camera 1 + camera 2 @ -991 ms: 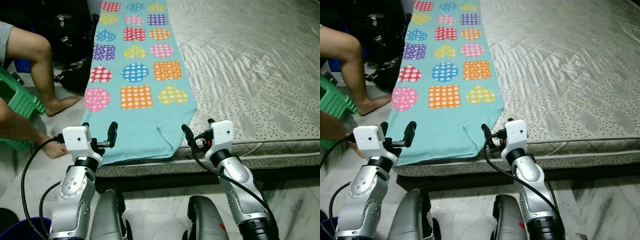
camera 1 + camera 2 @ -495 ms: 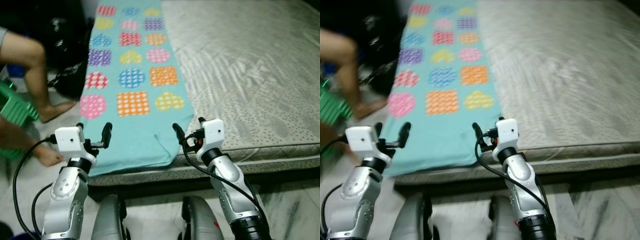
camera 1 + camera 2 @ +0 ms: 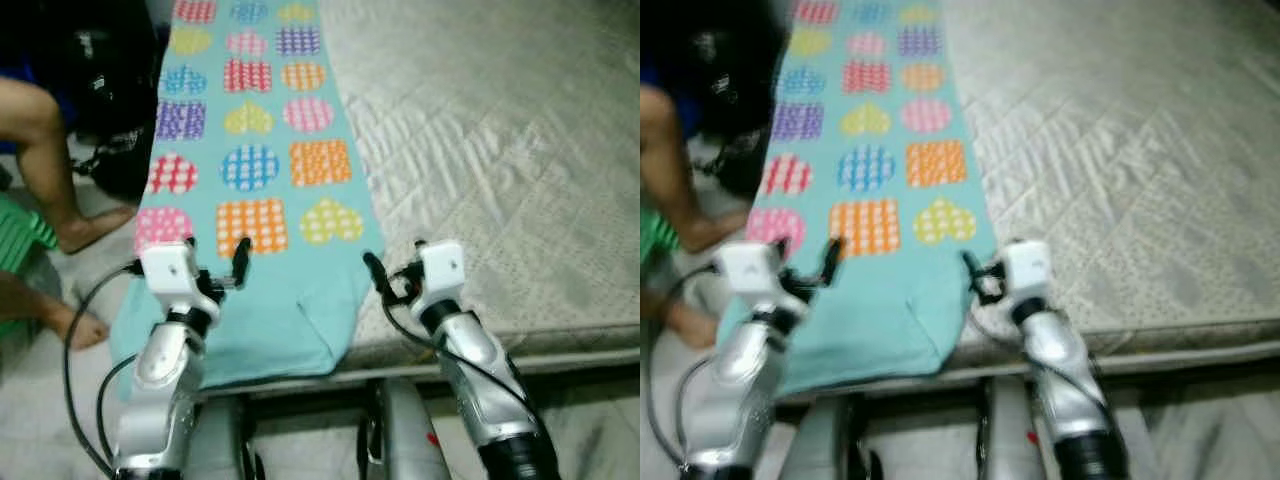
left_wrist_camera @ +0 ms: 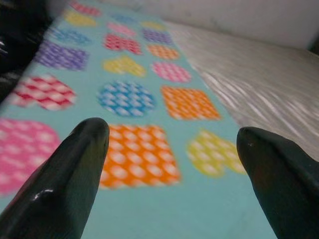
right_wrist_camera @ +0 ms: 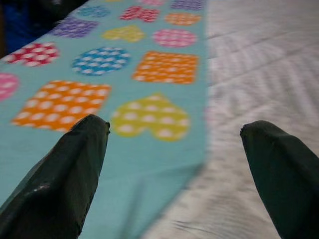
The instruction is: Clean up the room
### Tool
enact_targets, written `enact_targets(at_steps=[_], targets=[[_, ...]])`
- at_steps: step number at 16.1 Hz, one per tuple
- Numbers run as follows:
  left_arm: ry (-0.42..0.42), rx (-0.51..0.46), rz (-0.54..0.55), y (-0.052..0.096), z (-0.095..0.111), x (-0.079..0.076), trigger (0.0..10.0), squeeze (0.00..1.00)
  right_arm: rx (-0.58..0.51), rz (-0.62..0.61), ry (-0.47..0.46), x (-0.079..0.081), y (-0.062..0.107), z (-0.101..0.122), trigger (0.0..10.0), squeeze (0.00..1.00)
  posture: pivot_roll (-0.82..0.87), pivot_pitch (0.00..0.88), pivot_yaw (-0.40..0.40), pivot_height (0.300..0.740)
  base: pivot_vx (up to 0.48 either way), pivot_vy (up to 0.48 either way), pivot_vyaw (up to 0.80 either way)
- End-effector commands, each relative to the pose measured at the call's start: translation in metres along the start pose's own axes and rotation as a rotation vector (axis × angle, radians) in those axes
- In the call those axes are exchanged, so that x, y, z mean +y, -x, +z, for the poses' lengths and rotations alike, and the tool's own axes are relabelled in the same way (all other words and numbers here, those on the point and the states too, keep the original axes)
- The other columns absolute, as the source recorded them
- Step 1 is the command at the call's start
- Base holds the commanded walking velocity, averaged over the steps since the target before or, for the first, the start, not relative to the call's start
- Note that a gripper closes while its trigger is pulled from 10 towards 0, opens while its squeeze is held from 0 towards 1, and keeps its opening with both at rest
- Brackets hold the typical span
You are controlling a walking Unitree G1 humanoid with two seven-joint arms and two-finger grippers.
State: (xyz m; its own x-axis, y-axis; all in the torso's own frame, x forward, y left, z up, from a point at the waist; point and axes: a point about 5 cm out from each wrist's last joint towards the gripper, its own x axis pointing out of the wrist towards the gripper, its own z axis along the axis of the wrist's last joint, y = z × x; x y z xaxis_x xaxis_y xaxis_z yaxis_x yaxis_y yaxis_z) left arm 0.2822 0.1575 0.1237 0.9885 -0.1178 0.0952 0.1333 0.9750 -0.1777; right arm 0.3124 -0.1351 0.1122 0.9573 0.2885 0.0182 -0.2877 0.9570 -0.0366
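Observation:
A teal cloth (image 3: pixel 260 190) printed with coloured dotted circles, hearts and squares lies along the left side of the bed, its near end drooping over the mattress edge. My left gripper (image 3: pixel 215 258) hovers open over the cloth's near left part, nothing between its fingers (image 4: pixel 60 179). My right gripper (image 3: pixel 395 268) is open above the cloth's near right edge, where teal meets grey quilt. In the right wrist view one finger (image 5: pixel 55 174) lies over the cloth, the other over the mattress.
The grey quilted mattress (image 3: pixel 510 150) takes up the right side. A person's bare legs (image 3: pixel 45 150) stand on the floor at left, beside a green stool (image 3: pixel 22 232). A black bag (image 3: pixel 105 60) lies against the bed's left side.
The whole view has shifted: the camera has come closer to the bed. Both grippers, still open, now hang farther in over the cloth's near end than before.

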Motion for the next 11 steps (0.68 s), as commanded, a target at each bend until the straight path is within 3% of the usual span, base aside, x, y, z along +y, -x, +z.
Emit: enact_targets(at_steps=[1, 11], targets=[[-0.014, 0.032, 0.035, 0.0065, -0.0053, 0.0117, 10.0, 0.00, -0.003, 0.014, -0.009, 0.0057, 0.0009, -0.0018, 10.0, 0.00, -0.03, 0.187, 0.001, 0.585, 0.000, 0.000, 0.00], [-0.004, 0.036, 0.031, 0.0047, -0.0065, 0.0113, 10.0, 0.00, 0.013, 0.030, -0.002, 0.0053, 0.0000, -0.0043, 10.0, 0.00, -0.03, 0.174, 0.002, 0.585, 0.000, 0.000, 0.00]])
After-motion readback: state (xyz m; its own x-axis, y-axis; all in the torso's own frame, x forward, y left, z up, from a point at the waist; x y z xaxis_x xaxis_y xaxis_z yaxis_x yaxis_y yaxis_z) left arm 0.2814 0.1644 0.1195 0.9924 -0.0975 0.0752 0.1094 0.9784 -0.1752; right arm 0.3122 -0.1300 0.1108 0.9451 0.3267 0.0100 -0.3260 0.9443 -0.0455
